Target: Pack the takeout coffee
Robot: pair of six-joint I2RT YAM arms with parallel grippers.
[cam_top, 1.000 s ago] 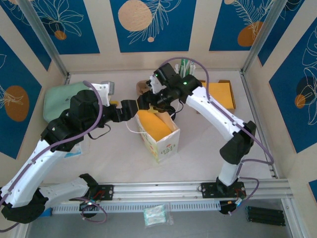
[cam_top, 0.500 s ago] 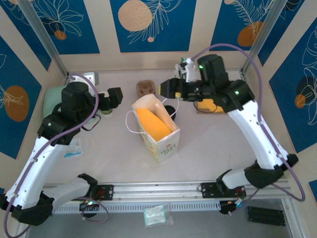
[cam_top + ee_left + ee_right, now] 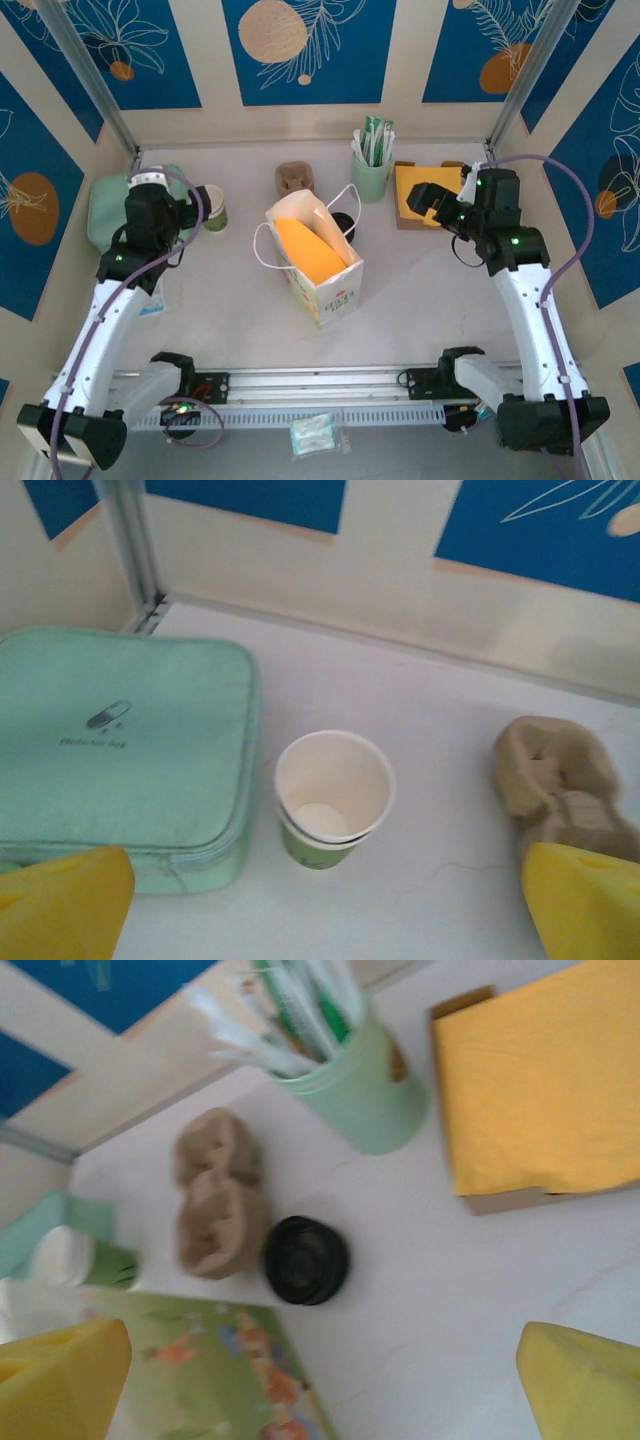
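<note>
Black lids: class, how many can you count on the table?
1: a black lid beside the brown carrier, just behind the paper bag. The bag could hide others.

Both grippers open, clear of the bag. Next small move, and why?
I'd probably swing the right gripper over the paper bag and look into its mouth. Both it and the left gripper are open and empty, a loose-looking black lid lies beside the bag, a lidless cup stands by the green pouch, and the bag's bottom is hidden.
</note>
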